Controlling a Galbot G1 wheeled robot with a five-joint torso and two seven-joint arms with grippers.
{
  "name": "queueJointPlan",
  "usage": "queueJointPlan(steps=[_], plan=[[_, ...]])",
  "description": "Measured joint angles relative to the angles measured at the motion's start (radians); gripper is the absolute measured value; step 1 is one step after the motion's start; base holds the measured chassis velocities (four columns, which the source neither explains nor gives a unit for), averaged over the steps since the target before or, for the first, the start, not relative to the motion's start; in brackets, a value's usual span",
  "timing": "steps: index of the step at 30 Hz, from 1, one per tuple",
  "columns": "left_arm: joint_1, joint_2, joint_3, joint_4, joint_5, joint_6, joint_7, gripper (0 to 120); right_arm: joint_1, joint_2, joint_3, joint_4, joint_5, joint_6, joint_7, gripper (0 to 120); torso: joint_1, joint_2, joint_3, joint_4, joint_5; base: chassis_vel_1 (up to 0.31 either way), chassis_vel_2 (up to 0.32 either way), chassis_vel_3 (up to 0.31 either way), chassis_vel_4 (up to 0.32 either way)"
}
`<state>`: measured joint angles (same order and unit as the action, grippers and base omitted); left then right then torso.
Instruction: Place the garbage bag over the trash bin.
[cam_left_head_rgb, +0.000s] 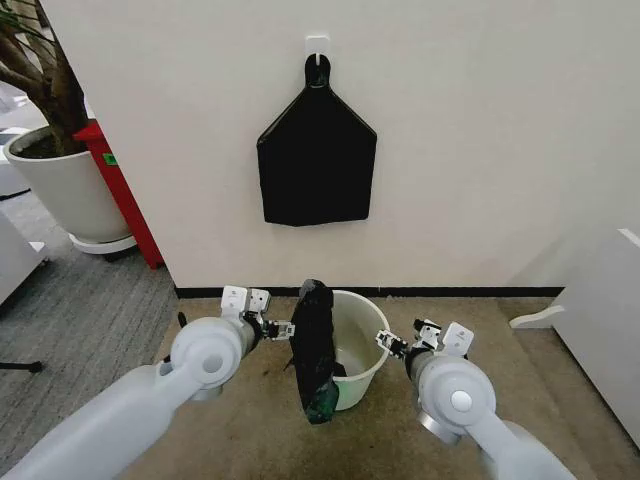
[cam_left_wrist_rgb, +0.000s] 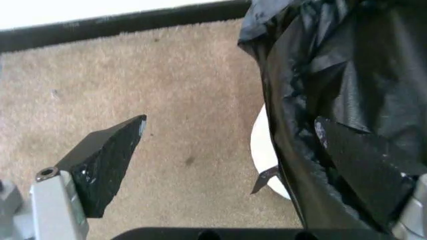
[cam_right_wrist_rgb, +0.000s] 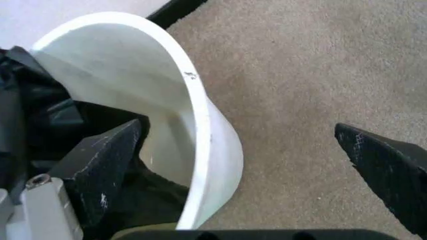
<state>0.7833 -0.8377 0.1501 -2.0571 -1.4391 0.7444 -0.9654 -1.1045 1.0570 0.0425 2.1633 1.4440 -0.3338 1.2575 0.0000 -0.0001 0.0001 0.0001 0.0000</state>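
**Black bag draped over the near-left rim of the bin, both grippers spread open beside it**

A cream wall (cam_left_head_rgb: 480, 130) fills the background, with a black baseboard (cam_left_head_rgb: 450, 292) along its foot and tan carpet (cam_left_head_rgb: 250, 420) below. Off to the left stands a large white plant pot (cam_left_head_rgb: 60, 190) with a red panel (cam_left_head_rgb: 120, 190) beside it. A flat, house-shaped black bundle (cam_left_head_rgb: 316, 165) hangs from a white hook (cam_left_head_rgb: 317, 45) on the wall.

On the carpet below the bundle stands the trash bin (cam_left_head_rgb: 365, 345), upright and close to the wall. The garbage bag (cam_left_head_rgb: 314, 350) hangs limp over the bin's left rim, its top bunched above the rim, most of its length trailing down the outside front, and some black film lying inside the bucket, as the right wrist view shows (cam_right_wrist_rgb: 60, 120).

The left gripper (cam_left_head_rgb: 278, 328) sits just left of the bag, its fingers (cam_left_wrist_rgb: 110, 157) released and wide apart; one finger lies against the crinkled film (cam_left_wrist_rgb: 347, 75), the other stands over bare carpet, so nothing is pinched. The right gripper (cam_left_head_rgb: 392, 343) is at the bin's right rim (cam_right_wrist_rgb: 200, 130), its fingers (cam_right_wrist_rgb: 100, 167) also spread, one inside the bucket and one outside, apart from the wall of the bin.
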Motion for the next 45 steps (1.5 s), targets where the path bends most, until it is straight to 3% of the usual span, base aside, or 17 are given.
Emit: queueJointPlan(steps=[14,31,45], plan=[[-0.019,-0.086,0.053,0.061,0.054,-0.006,0.033,100,-0.011,0.010,-0.007,-0.015,-0.009,-0.005,-0.002,100,0.000,0.000,0.000,-0.0001,0.0001,0.000,0.000,0.000,0.000],[-0.028,-0.109,0.088,0.110,0.105,-0.008,0.026,100,-0.036,0.009,-0.002,-0.015,-0.019,-0.005,0.000,100,0.000,0.000,0.000,-0.0001,0.0001,0.000,0.000,0.000,0.000],[-0.025,-0.170,0.101,0.205,0.156,-0.009,0.064,100,-0.031,0.010,-0.013,-0.022,-0.018,-0.005,-0.001,100,0.000,0.000,0.000,-0.0001,0.0000,0.000,0.000,0.000,0.000]])
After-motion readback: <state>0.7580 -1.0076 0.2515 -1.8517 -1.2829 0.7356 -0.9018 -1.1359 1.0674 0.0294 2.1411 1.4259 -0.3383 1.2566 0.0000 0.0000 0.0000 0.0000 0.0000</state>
